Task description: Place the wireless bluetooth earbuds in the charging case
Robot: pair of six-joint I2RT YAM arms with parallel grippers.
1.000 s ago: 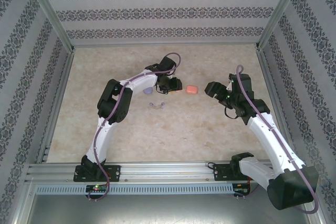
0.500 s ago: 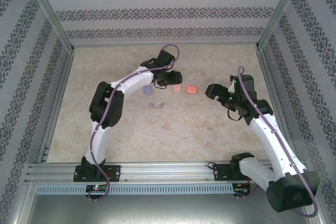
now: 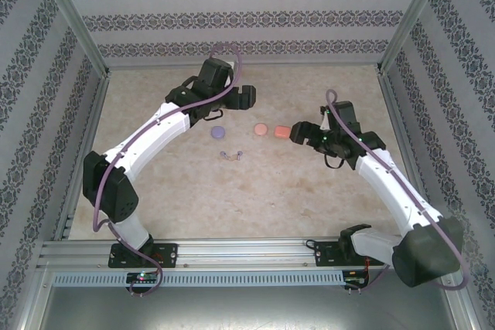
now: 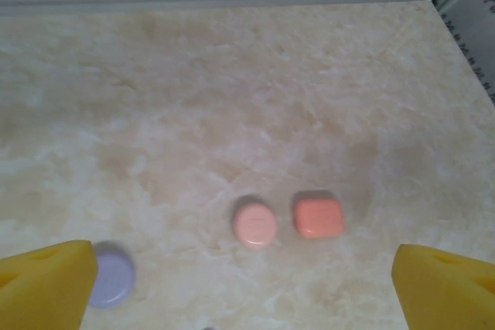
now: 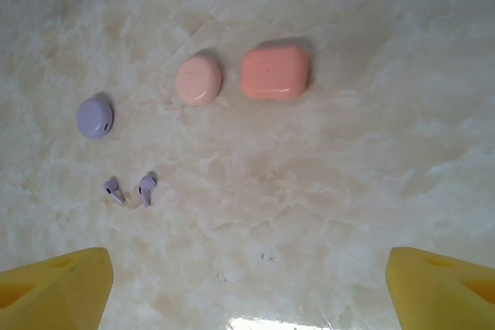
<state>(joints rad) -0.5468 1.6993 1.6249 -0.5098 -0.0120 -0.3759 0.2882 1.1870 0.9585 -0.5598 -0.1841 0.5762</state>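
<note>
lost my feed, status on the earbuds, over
left hand open, right hand open, both empty. purple earbuds loose near shut purple case. nothing blocking.

Lighting: bright, even, diffuse from above; shadows short and soft. Left wrist view: hazy, soft focus (yellow fingers (image 4: 46,284) blurred at lower corners). Right wrist view: sharper; white glare on desk (image 5: 255,322) at bottom centre.
</note>
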